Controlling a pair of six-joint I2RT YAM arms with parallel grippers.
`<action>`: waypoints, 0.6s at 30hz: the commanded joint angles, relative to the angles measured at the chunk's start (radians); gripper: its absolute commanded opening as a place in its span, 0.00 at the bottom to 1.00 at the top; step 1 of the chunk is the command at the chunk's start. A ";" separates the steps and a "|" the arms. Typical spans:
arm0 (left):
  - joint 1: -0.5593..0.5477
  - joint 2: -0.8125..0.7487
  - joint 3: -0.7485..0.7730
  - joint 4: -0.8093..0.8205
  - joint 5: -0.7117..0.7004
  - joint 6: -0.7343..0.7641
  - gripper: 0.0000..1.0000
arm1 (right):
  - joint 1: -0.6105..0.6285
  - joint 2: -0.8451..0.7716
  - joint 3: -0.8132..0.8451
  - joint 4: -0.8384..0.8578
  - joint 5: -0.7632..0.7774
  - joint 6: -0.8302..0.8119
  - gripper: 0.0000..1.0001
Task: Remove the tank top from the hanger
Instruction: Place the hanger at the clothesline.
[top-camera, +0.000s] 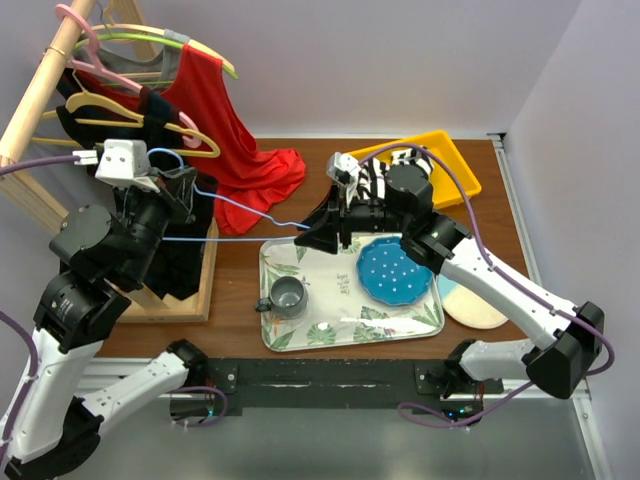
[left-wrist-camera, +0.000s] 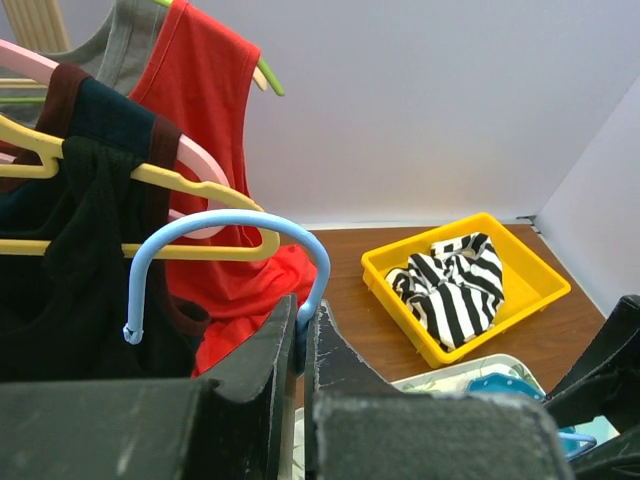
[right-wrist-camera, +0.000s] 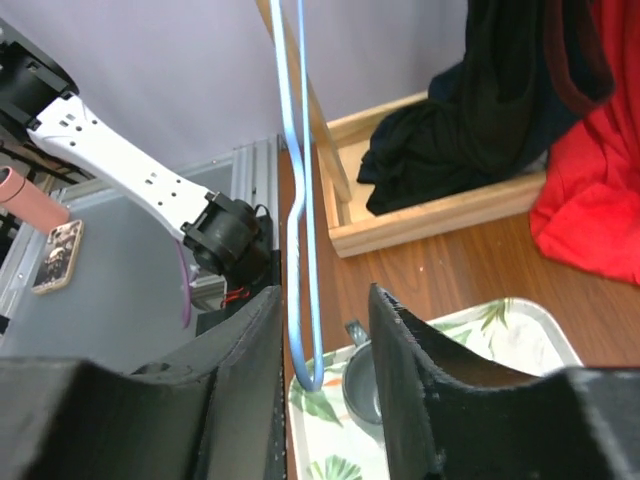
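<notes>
A thin blue hanger (top-camera: 240, 239) hangs bare in the air between my two grippers, with no garment on it. My left gripper (top-camera: 185, 185) is shut on the neck of its hook (left-wrist-camera: 230, 222), in the left wrist view (left-wrist-camera: 305, 320). My right gripper (top-camera: 322, 232) is open, and the hanger's far end loop (right-wrist-camera: 300, 250) sits between its fingers, close to the left one, in the right wrist view (right-wrist-camera: 325, 320). A black-and-white striped tank top (top-camera: 372, 180) lies crumpled in the yellow bin (top-camera: 455, 165); it also shows in the left wrist view (left-wrist-camera: 455, 285).
A wooden rack (top-camera: 35, 100) at the left holds several hangers with a red tank top (top-camera: 235, 130) and dark garments. A leaf-patterned tray (top-camera: 300, 255) carries a grey cup (top-camera: 288, 295) and a blue plate (top-camera: 397, 270). A pale plate (top-camera: 475, 305) lies right of it.
</notes>
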 joint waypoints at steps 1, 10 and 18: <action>0.001 -0.019 -0.012 0.054 0.010 -0.037 0.00 | 0.030 0.018 0.045 0.073 0.025 0.014 0.31; 0.001 -0.042 -0.011 0.007 0.044 -0.040 0.00 | 0.042 -0.026 -0.005 0.180 -0.001 -0.034 0.00; 0.002 -0.071 0.037 -0.028 0.067 -0.027 0.50 | 0.044 -0.034 0.038 0.206 0.019 -0.078 0.00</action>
